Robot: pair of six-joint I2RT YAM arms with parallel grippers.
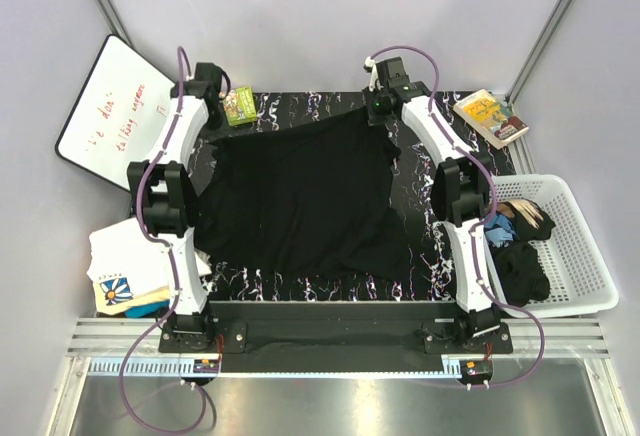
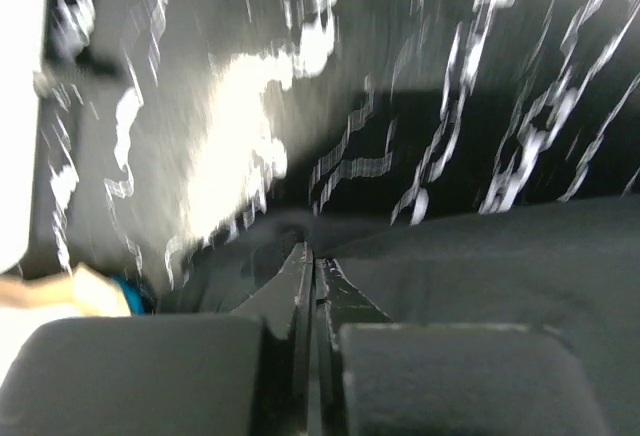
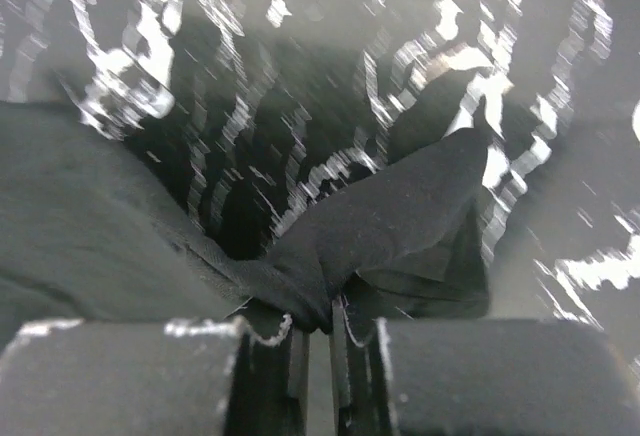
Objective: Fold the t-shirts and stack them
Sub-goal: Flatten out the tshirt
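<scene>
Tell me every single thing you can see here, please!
black t-shirt: one, black, spread across the middle of the table
white t-shirt: one, white with a blue-and-yellow print, near left, beside the left arm
clothes: a heap, black and blue, inside the basket
basket: one, white, on the right
whiteboard: one, white with red writing, far left
small box: one, green, far left of the table
book: one, yellowish cover, far right
table: one, black with white veins
left gripper: black, shut on the black t-shirt's edge
right gripper: black, shut on a fold of the black t-shirt
</scene>
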